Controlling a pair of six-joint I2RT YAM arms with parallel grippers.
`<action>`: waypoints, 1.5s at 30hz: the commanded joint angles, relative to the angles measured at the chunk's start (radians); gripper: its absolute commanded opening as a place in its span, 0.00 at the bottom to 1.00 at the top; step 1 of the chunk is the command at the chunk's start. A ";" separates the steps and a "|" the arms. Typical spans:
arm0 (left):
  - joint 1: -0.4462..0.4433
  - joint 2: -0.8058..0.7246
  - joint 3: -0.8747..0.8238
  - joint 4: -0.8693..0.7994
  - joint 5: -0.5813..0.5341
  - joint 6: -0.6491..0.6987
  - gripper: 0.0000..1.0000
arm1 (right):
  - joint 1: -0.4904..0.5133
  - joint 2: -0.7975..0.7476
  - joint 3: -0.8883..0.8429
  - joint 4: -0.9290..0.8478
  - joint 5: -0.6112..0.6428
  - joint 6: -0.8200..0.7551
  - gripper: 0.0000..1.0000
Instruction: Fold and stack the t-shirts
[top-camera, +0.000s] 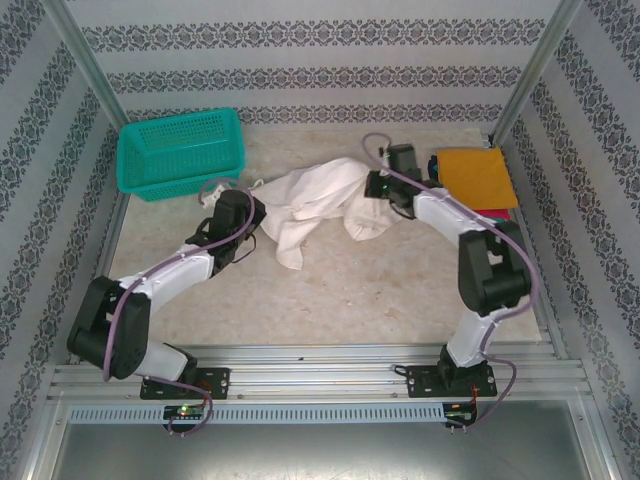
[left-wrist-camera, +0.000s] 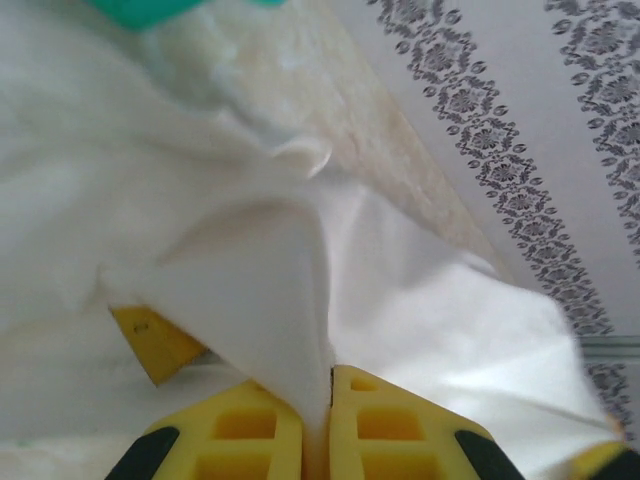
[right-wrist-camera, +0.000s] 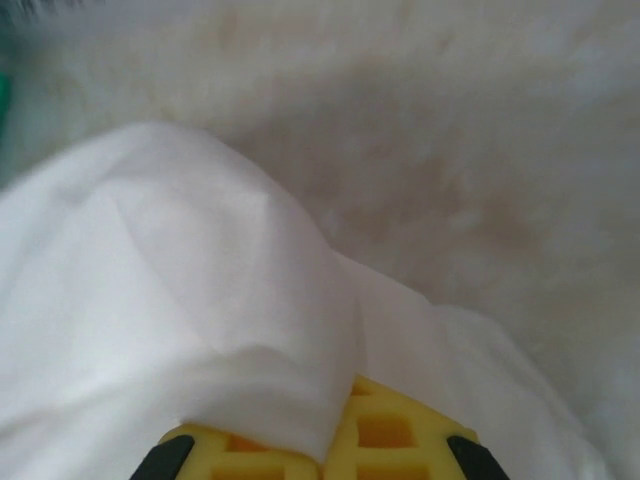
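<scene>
White t-shirt (top-camera: 310, 200) bunched beside the basket (top-camera: 180, 150), left fingers (left-wrist-camera: 250, 430) and right fingers (right-wrist-camera: 390, 435) both pinching it; spread flat next, I reckon.

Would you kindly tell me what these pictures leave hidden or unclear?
White cloth t-shirt, top view: crumpled folds hide any print.
Stack under the orange folded shirt, top view: just a red and a dark blue edge peek out; count hidden.
Right gripper, right wrist view: draped cloth covers its fingers' tips.
Teal plastic mesh basket, left wrist view: cut off by the top edge, blurred.

Black-and-white arms (top-camera: 175, 272), purple cables (top-camera: 122, 318), yellow claw fingers (left-wrist-camera: 245, 430)
</scene>
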 joint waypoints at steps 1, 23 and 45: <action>0.035 -0.060 0.112 -0.203 -0.029 0.202 0.00 | -0.030 -0.136 -0.022 0.033 0.031 -0.054 0.00; 0.123 -0.183 0.382 -0.550 0.125 0.494 0.00 | 0.029 -0.737 -0.336 -0.062 -0.059 -0.186 0.00; 0.121 0.509 0.794 -0.520 0.295 0.496 0.77 | -0.070 -0.185 -0.174 0.127 -0.048 -0.165 0.55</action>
